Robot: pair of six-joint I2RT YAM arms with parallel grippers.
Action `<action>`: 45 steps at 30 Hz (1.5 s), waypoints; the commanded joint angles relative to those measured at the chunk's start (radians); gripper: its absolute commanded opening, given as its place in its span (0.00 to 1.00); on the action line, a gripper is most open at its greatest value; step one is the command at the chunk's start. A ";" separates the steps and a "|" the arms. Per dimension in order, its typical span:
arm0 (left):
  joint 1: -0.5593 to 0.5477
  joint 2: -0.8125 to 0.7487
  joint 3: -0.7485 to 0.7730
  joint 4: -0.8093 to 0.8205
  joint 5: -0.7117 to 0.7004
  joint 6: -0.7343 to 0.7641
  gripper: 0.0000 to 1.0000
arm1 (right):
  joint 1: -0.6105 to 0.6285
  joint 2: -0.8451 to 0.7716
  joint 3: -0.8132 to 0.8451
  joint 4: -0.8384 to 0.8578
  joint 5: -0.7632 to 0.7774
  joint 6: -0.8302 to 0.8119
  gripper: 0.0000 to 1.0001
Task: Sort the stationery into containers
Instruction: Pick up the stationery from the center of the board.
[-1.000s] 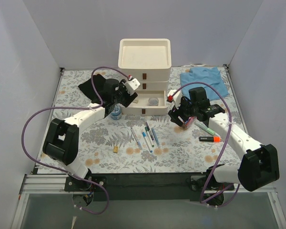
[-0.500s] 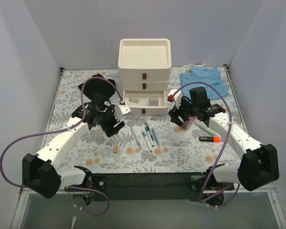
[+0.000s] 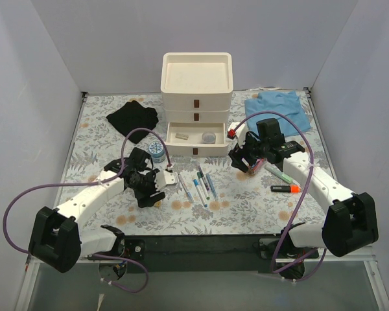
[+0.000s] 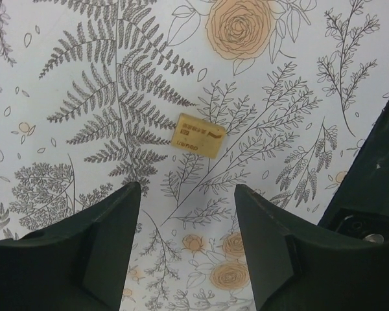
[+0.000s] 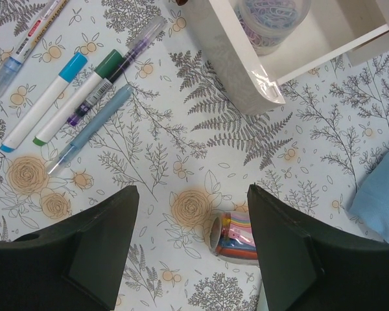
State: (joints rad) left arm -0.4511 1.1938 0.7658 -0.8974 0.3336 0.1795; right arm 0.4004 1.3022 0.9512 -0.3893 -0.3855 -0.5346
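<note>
The cream-white organiser (image 3: 196,97) stands at the back, its lowest drawer (image 3: 193,149) pulled open with a small tub and a white item inside. The blue round tub (image 3: 157,151) stands left of the drawer. Several pens (image 3: 198,183) lie in front of it. A green marker (image 3: 279,172) and a black marker with an orange end (image 3: 285,189) lie at the right. My left gripper (image 3: 154,191) is open and empty above the mat (image 4: 185,194). My right gripper (image 3: 245,162) is open (image 5: 191,197) over the clear tube (image 5: 236,236), which lies on its side.
A small tan tag (image 4: 198,135) lies on the mat just beyond my left fingers. A black cloth (image 3: 133,116) lies left of the organiser and a blue cloth (image 3: 279,109) to its right. The right wrist view shows the open drawer's corner (image 5: 246,71) and pens (image 5: 91,97).
My left arm has drawn back from the open drawer towards the near side and now hangs over the tan tag. The right arm has hardly moved.
</note>
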 commanded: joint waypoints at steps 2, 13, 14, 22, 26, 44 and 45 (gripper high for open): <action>-0.041 -0.084 -0.080 0.155 0.027 0.083 0.60 | -0.003 -0.004 -0.006 0.015 -0.020 -0.015 0.77; -0.052 -0.077 -0.137 0.255 0.081 0.121 0.57 | -0.003 -0.006 -0.017 0.015 -0.016 -0.021 0.77; -0.054 -0.073 -0.137 0.261 0.084 0.118 0.57 | -0.003 -0.006 -0.017 0.015 -0.019 -0.021 0.77; -0.075 0.007 -0.111 0.220 0.123 0.135 0.56 | -0.002 -0.003 -0.019 0.015 -0.015 -0.024 0.77; -0.083 0.029 -0.122 0.236 0.116 0.132 0.56 | -0.005 -0.007 -0.026 0.015 -0.015 -0.024 0.77; -0.092 0.072 -0.177 0.302 0.024 0.138 0.44 | -0.003 -0.003 -0.031 0.017 -0.015 -0.025 0.77; -0.092 0.070 -0.183 0.301 0.019 0.138 0.44 | -0.005 -0.003 -0.032 0.017 -0.015 -0.025 0.77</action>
State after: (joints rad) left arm -0.5388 1.2709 0.6121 -0.6140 0.3782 0.2996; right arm 0.4004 1.3025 0.9325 -0.3920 -0.3882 -0.5533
